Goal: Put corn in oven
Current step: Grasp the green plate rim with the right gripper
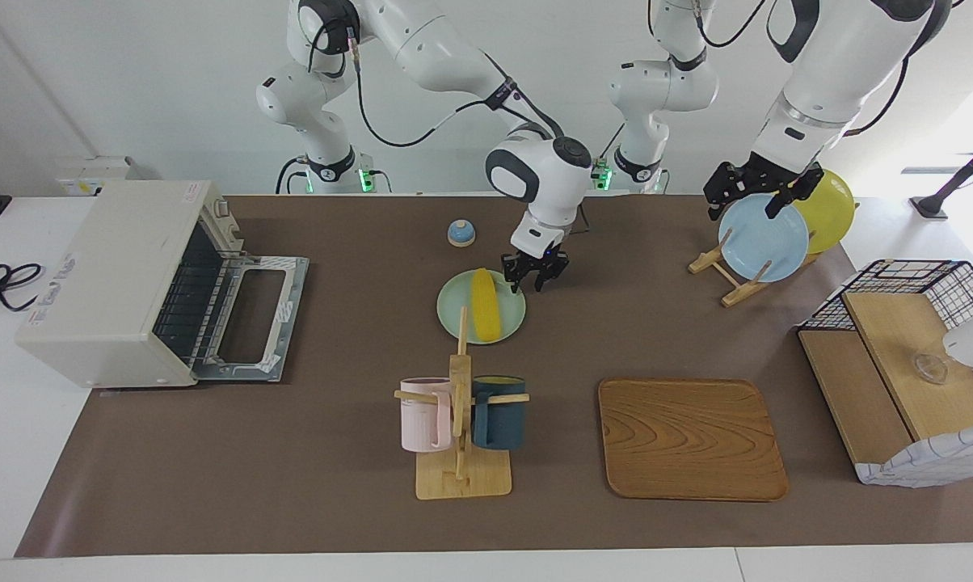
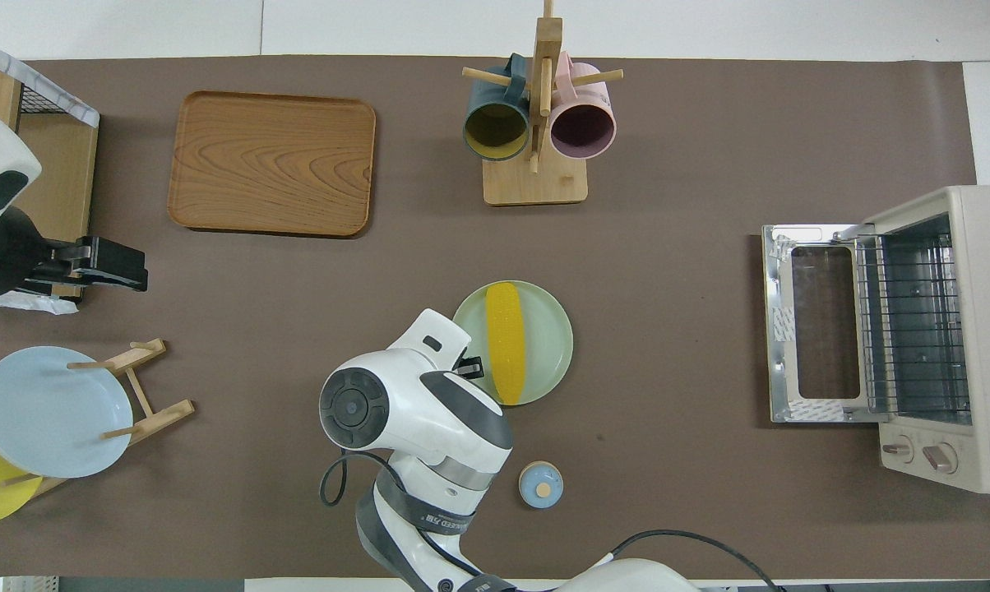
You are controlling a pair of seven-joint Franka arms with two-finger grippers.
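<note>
The yellow corn (image 1: 485, 305) lies on a pale green plate (image 1: 512, 321) mid-table; both also show in the overhead view, the corn (image 2: 505, 341) and the plate (image 2: 551, 341). My right gripper (image 1: 535, 276) is open and hangs low over the plate's edge, beside the corn on the side toward the left arm's end, not touching it. In the overhead view its hand (image 2: 417, 407) hides the fingers. The off-white oven (image 1: 107, 275) stands at the right arm's end with its door (image 1: 252, 319) dropped open and its rack (image 2: 910, 325) visible. My left gripper (image 1: 747, 202) waits open over the plate rack.
A mug tree (image 1: 460, 404) with a pink and a dark blue mug stands farther from the robots than the plate. There is a wooden tray (image 1: 691, 438), a rack with a blue plate (image 1: 761, 238) and a yellow plate, a small blue bell (image 1: 461, 233), and a wire-and-wood basket shelf (image 1: 907, 364).
</note>
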